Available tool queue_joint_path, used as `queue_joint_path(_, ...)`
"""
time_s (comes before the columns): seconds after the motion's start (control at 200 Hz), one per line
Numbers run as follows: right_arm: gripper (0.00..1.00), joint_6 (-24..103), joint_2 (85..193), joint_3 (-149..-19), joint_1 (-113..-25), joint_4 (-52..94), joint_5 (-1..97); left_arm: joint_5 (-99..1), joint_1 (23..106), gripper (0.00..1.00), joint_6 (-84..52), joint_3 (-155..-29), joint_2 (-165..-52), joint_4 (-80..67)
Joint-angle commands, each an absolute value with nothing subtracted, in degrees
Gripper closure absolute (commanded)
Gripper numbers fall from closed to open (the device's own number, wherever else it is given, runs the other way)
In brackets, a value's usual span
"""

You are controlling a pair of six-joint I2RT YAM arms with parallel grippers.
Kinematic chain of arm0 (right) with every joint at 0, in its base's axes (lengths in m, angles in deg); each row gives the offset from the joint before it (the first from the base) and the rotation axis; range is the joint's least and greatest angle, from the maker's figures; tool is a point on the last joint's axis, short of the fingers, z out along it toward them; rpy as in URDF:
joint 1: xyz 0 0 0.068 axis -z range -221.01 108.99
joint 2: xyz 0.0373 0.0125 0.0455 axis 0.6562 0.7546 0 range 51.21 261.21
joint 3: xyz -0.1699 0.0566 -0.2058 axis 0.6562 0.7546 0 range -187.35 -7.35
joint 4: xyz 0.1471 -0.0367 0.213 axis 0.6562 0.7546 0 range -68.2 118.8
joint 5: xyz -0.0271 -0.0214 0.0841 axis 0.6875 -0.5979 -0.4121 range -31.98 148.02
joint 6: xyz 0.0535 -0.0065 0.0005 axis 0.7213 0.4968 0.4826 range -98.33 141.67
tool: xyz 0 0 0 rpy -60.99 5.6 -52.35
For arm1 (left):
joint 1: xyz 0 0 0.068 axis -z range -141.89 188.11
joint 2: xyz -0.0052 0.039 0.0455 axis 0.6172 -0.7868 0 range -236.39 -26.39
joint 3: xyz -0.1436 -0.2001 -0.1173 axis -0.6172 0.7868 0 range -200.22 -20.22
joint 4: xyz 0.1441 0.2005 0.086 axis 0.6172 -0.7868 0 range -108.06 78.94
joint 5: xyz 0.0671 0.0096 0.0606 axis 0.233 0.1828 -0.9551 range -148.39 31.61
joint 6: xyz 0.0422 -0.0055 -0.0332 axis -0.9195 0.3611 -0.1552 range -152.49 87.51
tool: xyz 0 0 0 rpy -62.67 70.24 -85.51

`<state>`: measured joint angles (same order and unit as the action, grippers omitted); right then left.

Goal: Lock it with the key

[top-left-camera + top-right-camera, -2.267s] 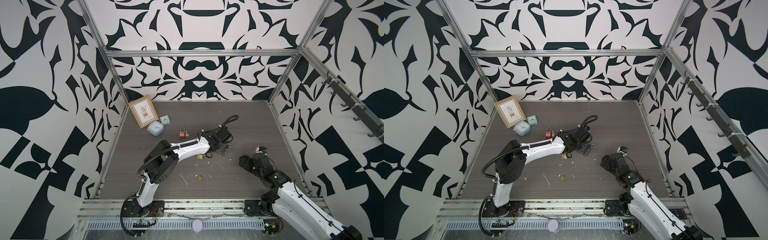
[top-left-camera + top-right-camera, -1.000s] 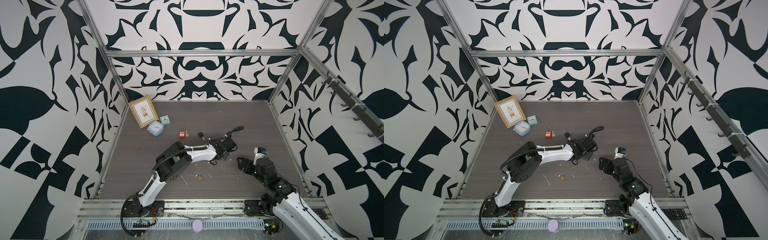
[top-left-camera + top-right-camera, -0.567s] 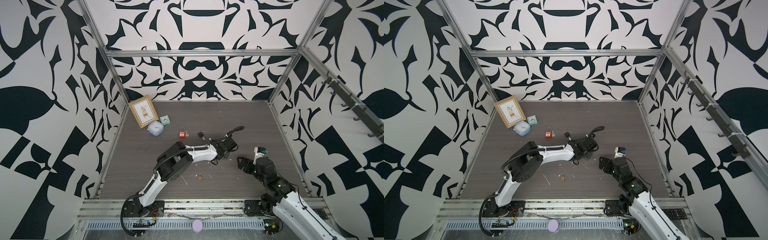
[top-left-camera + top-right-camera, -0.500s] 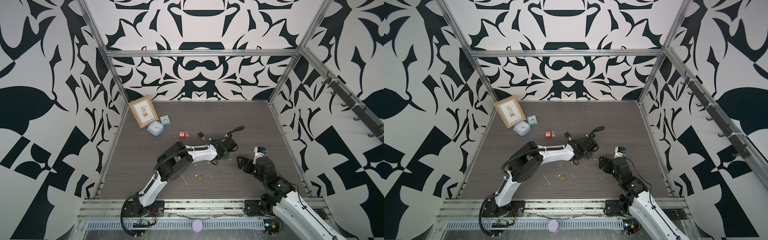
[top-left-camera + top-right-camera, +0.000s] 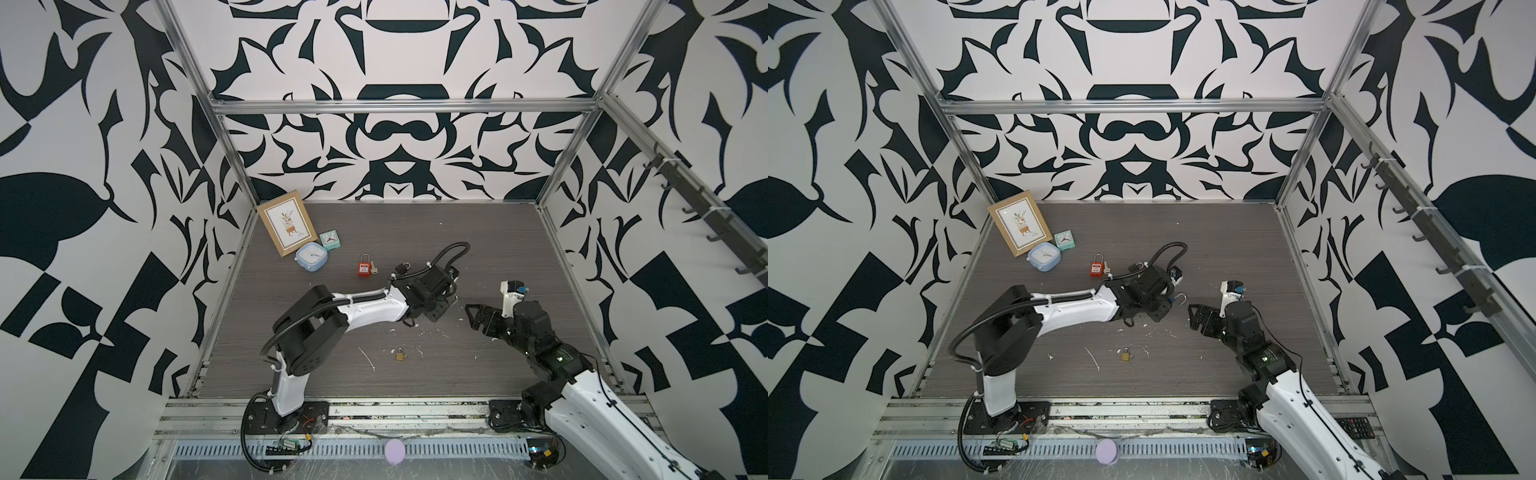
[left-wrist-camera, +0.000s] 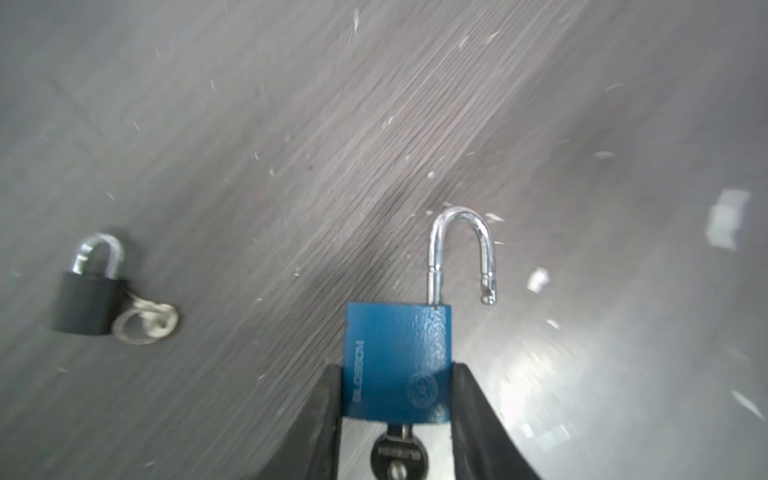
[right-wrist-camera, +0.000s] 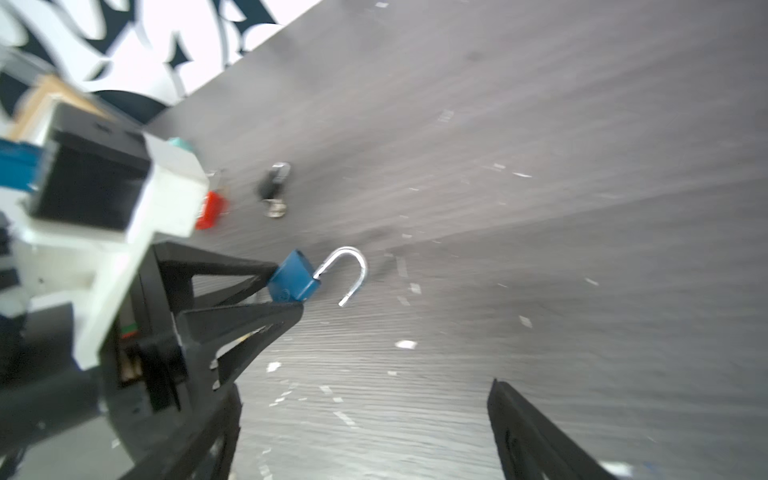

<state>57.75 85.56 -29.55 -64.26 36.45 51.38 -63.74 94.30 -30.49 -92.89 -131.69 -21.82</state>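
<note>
While the left jaws squeeze the blue padlock [image 6: 397, 361] over the middle of the counter [image 5: 415, 232], its loop [image 6: 461, 249] stands open, with the key [image 6: 399, 455] in the bottom. The right jaws hang wide apart, near its right. Next, likely: push the loop shut, then turn the key.

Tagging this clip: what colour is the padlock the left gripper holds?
Blue padlock; left wrist view shows it best.

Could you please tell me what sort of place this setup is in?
Most likely a robot test cell: an aluminium frame holds patterned wall panels, the left arm and right arm are bolted to a front rail, and the props, a red padlock, a blue clock and a picture frame, look staged.
</note>
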Motion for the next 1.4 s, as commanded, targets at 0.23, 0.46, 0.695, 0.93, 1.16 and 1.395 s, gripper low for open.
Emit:
queue_joint_path(0.23, 0.07, 52.37, 82.77, -41.32, -64.35, 38.27, 29.89, -44.91, 87.45, 1.0, -53.22, -84.83, -111.57, -29.06)
queue_joint_path(0.46, 0.09, 52.73, 86.52, -44.64, -64.39, 41.32, 18.48, -41.5, 86.96, 1.0, -61.85, -77.86, -101.96, -25.23)
queue_joint_path(0.695, 0.12, 50.68, 90.97, -45.07, -64.53, 41.91, 12.64, -36.16, 85.16, 1.0, -63.21, -72.23, -98.08, -16.94)
queue_joint_path(0.93, 0.15, 49.14, 96.09, -43.82, -64.39, 39.64, 14.16, -32.11, 83.49, 1.0, -61.79, -73.63, -101.24, -17.27)
queue_joint_path(1.16, 0.28, 47.98, 101.03, -43.76, -64.44, 36.94, 19.59, -29.33, 83.03, 1.0, -61.41, -74.7, -103.71, -16.97)
queue_joint_path(1.395, 0.4, 48.44, 106.95, -43.41, -64.38, 31.33, 19.87, -29.43, 83.03, 1.0, -60.79, -74.11, -103.21, -16.78)
